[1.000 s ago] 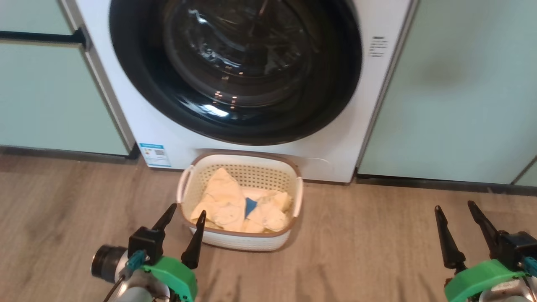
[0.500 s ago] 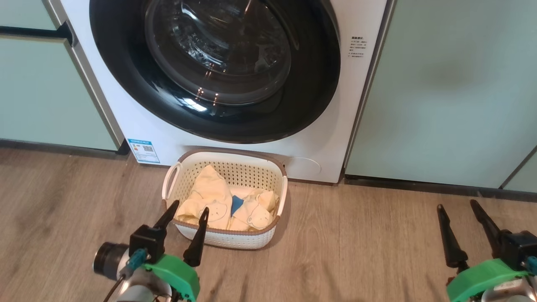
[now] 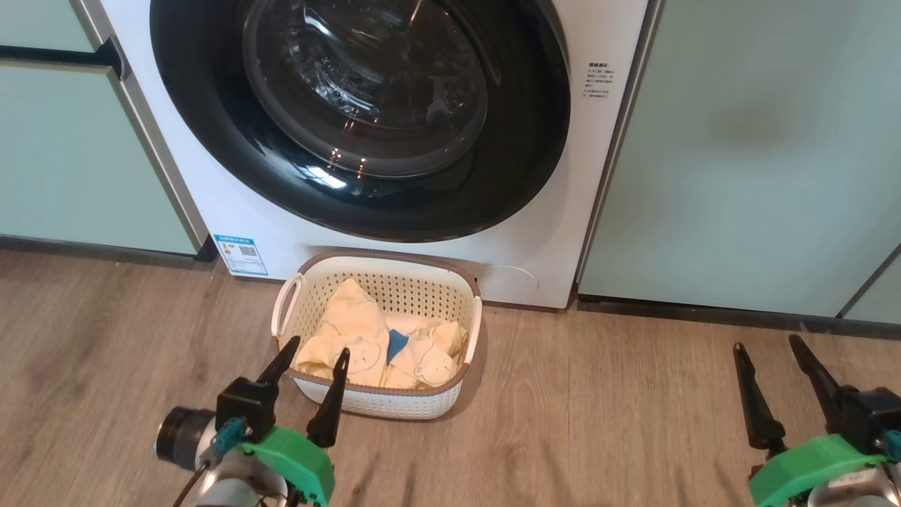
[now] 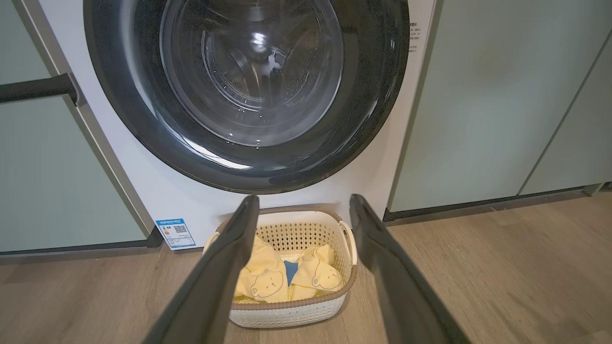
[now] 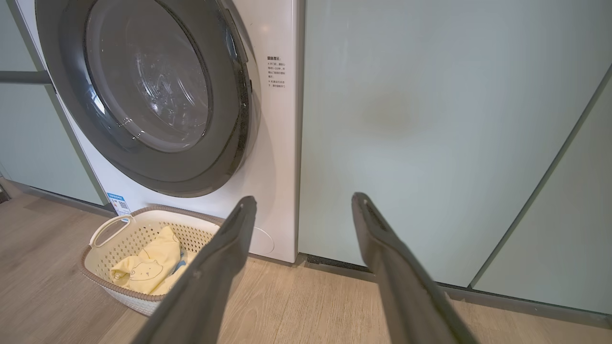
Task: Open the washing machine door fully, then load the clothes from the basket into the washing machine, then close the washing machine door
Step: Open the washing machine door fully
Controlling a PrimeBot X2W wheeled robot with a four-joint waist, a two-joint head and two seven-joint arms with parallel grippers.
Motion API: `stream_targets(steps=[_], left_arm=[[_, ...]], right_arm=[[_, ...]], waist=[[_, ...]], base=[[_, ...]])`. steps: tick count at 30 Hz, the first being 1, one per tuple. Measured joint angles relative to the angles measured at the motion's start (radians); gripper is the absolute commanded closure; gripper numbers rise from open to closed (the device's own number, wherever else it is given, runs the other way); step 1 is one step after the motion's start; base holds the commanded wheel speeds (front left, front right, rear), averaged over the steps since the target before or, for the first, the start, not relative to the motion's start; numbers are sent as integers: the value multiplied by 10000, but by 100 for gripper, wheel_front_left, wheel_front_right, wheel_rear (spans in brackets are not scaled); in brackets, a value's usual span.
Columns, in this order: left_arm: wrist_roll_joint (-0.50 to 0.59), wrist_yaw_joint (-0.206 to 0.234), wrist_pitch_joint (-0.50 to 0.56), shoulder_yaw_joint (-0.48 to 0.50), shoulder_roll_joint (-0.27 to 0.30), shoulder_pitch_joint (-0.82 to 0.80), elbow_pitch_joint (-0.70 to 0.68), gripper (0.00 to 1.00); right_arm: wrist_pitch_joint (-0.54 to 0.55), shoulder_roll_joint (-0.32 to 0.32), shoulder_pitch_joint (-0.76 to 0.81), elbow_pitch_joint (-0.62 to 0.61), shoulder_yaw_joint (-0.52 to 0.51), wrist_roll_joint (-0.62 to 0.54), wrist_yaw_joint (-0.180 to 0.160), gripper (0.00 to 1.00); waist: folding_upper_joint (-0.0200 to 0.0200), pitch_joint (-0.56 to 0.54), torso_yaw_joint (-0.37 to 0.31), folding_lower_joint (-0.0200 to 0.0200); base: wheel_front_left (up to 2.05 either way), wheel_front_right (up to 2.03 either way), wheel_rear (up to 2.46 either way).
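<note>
Clothes (image 3: 373,348) lie crumpled in the basket (image 3: 383,271): pale yellow garments printed with bear faces, with a bit of blue fabric (image 3: 398,345) wedged between two of them. They are heaped toward the basket's near side, leaving its perforated far wall bare above them. The basket is cream-white with a brown rim and a white handle on each side. It stands on the wooden floor (image 3: 598,422) just in front of the washing machine (image 3: 281,232), directly below the washing machine door (image 3: 211,141). That round black door sits shut against the white front, and the left wrist view shows the perforated steel drum through its glass. A blue energy sticker (image 3: 241,255) is at the machine's lower left corner. Pale green cabinets (image 3: 739,141) flank it on both sides.

The left gripper (image 3: 320,345) hovers by the basket's near left corner, jaws spread wide and empty, touching nothing. The right gripper (image 3: 766,342) hangs over bare floor well to the right of the basket, facing a cabinet, jaws likewise released with nothing between them.
</note>
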Motion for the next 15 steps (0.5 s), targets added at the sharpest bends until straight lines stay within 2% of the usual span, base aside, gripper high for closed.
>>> stream_targets(steps=[12,13,14,15], left_arm=[[0,0,0,25,-12,2,-4,0],[0,0,0,27,-12,3,-8,0],[0,0,0,27,-13,3,-12,0],[0,0,0,27,-17,4,-23,0]], right_arm=[[0,0,0,-50,-4,0,0,0],[0,0,0,-63,-8,0,0,29],[0,0,0,-86,-12,0,0,100],[0,0,0,-115,-13,17,0,100]], waist=[[0,0,-9,0],[0,3,-11,0],[0,7,-12,0],[0,18,-13,0]], base=[[0,0,0],[0,0,0],[0,0,0],[0,0,0]])
